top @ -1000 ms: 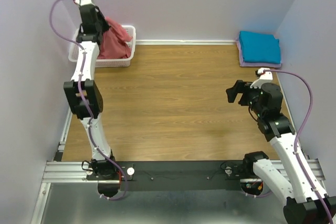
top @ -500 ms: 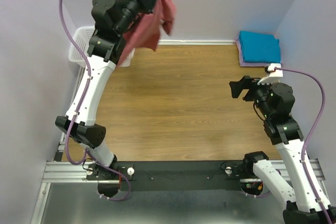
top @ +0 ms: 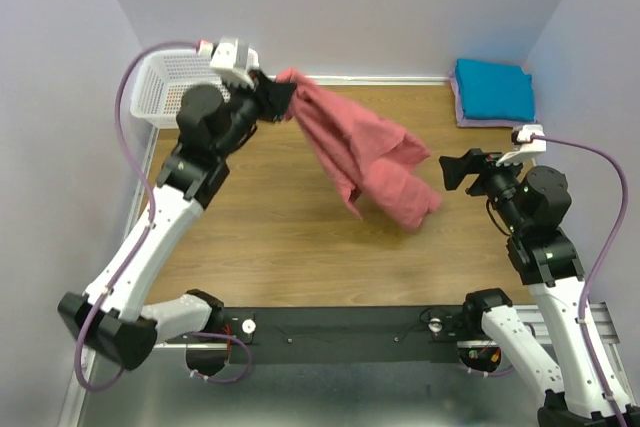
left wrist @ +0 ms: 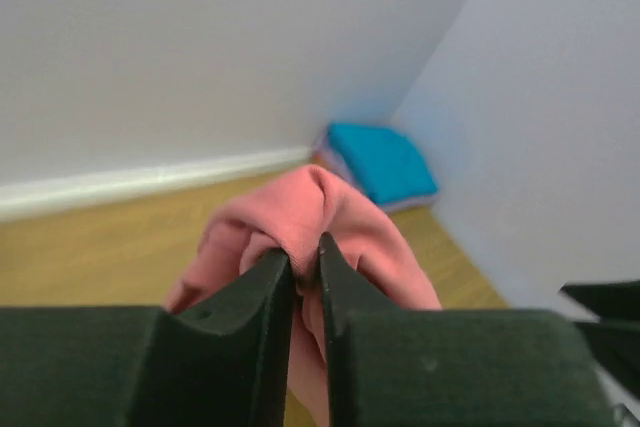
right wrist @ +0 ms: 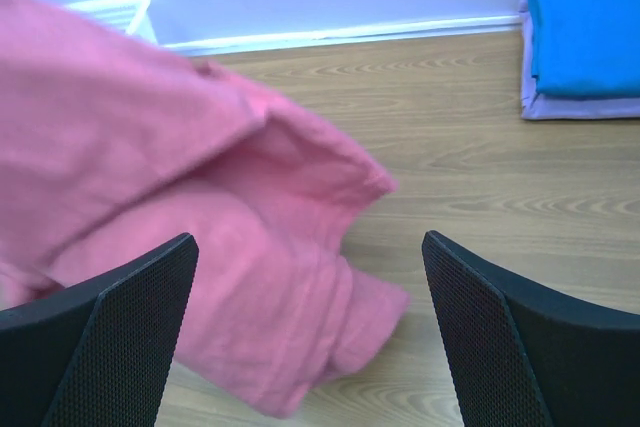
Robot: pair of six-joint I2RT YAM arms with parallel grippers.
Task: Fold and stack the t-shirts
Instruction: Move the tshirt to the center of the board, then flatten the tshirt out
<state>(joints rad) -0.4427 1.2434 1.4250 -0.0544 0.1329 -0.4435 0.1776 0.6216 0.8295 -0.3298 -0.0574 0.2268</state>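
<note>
1. L arm: base at bottom left of the top view, elbow folded low by the lower-left corner. The forearm rises toward the upper right, with the wrist just right of the basket (top: 165, 87).
2. L gripper (top: 282, 97) points right, toward frame centre. In the L wrist view its jaws are clenched (left wrist: 305, 247) on a bunched fold of the pink shirt (left wrist: 330, 207), with cloth bulging out past the tips.
3. Pink shirt (top: 370, 157) trails from that grip diagonally down-right across the top view, over the table (top: 280, 237). Its free end sits centre-right, near the R gripper (top: 455, 169). The cloth is crumpled and its lower end is blurred; can't tell if it touches the wood.
4. R arm: base at bottom right. It stands fairly upright along the right edge, with the wrist at mid-height and the gripper aimed left at frame centre.
5. R wrist view: jaws are spread wide (right wrist: 308, 247), gripping nothing. The pink shirt (right wrist: 150, 197) fills the left and centre of that frame, beyond the tips, with a bit of the basket (right wrist: 110, 7) at upper left.
6. Teal shirt (top: 493, 89) lies folded in the upper-right corner of the table, on top of the lavender shirt (top: 465, 117); only the lavender's edges show. Both are well apart from both grippers.
7. The same stack shows at upper right in the R wrist view (teal (right wrist: 585, 27), lavender (right wrist: 580, 107)). In the L wrist view the teal (left wrist: 380, 162) sits centre-right, in the wall corner.
</note>
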